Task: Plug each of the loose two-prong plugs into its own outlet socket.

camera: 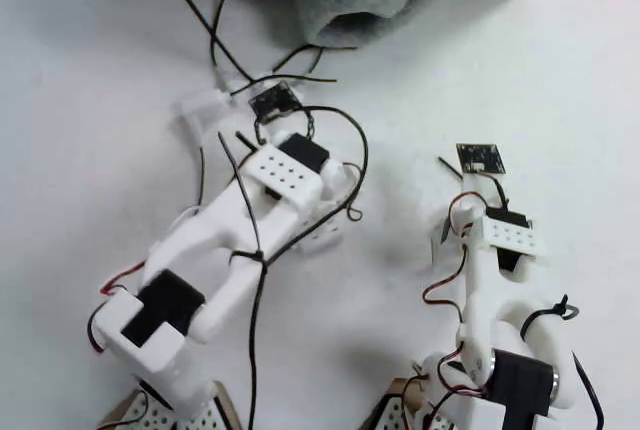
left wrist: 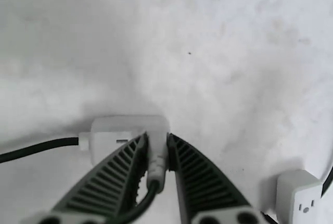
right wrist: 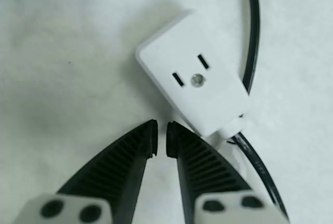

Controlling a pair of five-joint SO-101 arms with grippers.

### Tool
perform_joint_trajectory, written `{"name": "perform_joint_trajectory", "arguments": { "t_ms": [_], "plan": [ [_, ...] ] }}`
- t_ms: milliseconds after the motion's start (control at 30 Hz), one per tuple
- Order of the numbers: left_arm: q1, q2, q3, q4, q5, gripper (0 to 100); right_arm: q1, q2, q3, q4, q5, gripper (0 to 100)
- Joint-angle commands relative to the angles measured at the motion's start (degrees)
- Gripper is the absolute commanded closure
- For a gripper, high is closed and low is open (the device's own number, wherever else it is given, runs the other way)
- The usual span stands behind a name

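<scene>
Between the tips of the left claw (left wrist: 156,139), a plug (left wrist: 156,153) is being gripped against the outlet (left wrist: 122,132) ahead; any tilt could jam its prongs. The right claw (right wrist: 161,139) is idling almost closed, empty, beside a second outlet (right wrist: 195,75).
</scene>
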Motion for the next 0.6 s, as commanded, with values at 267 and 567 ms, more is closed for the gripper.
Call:
{"name": "perform_joint_trajectory", "arguments": {
  "t_ms": [267, 567],
  "plan": [
    [2.24, -5.49, -1.49, 2.2, -0.44, 97, 0.22, -1.8, -0.09, -0.75, -0.53, 95.4],
    [2.59, -4.62, 4.84, -2.29, -7.65, 97, 0.22, -1.8, -0.09, -0.75, -0.53, 95.4]
  ]
}}
